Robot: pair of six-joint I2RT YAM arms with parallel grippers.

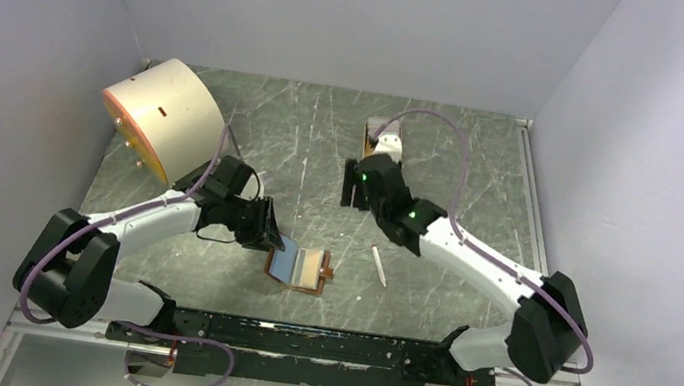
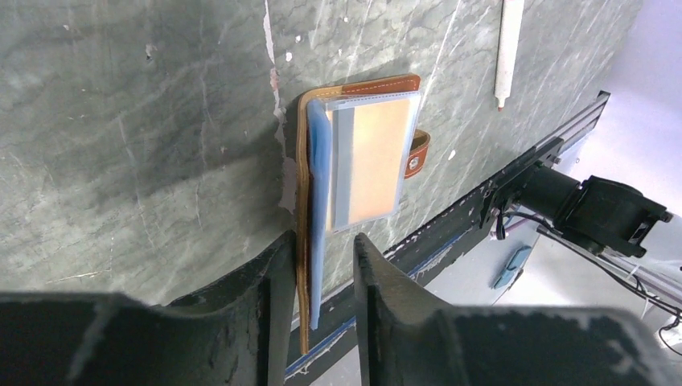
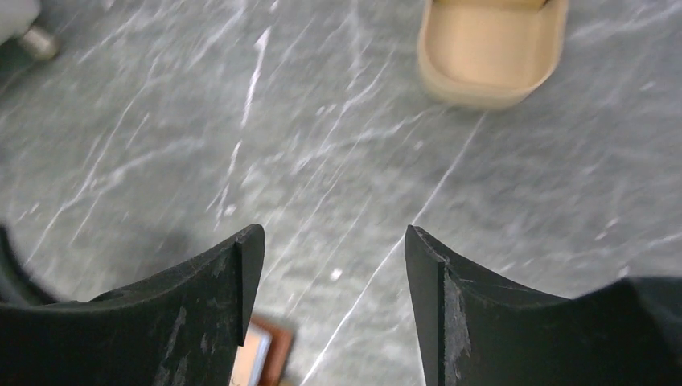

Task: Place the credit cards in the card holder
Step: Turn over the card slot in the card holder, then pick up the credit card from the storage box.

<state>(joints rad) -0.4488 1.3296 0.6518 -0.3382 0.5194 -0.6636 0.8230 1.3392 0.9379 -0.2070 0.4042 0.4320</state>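
Note:
The card holder, a brown leather wallet with a snap tab, lies open on the grey table near the front. In the left wrist view the card holder shows a clear sleeve with a card in it, pale grey along one edge. My left gripper is open a little around the wallet's near edge. One finger touches the brown cover, and the other stands clear of the blue inner flap. My right gripper hangs open and empty over bare table, short of the tan tray. No loose cards show on the table.
A tan oval tray stands at the back centre. A big cream drum lies at the back left. A thin white stick lies right of the wallet. A blurred brown-edged thing shows under my right gripper.

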